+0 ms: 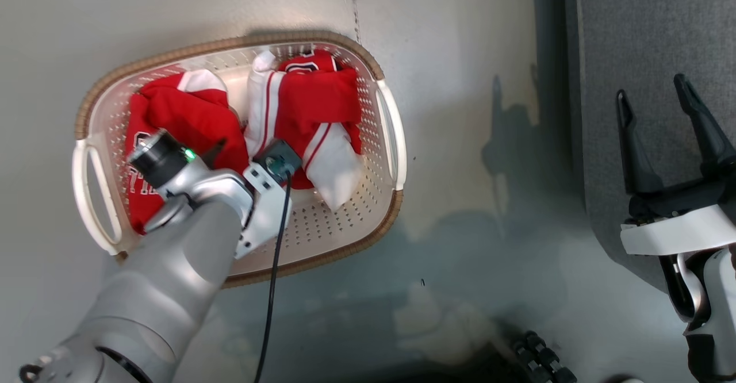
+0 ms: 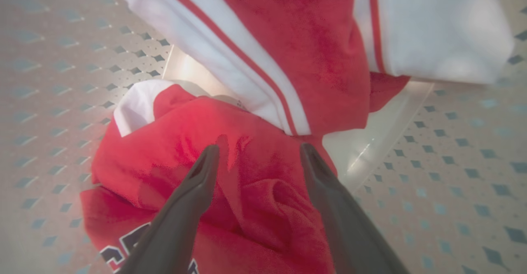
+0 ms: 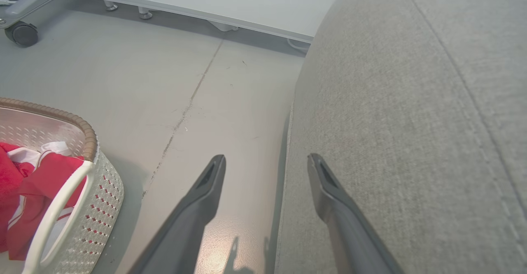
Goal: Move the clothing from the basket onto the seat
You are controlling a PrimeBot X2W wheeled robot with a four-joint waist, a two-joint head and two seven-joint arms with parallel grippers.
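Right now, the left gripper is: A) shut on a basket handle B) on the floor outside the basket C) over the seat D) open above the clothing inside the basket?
D: the left gripper points, fingers apart, at the red clothing, walled in by the perforated basket.

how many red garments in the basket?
2. A crumpled red fabric garment with white trim and lettering lies in the left half of the cream perforated plastic basket, under the left gripper; a red garment with white stripes occupies the right half. More may hide underneath.
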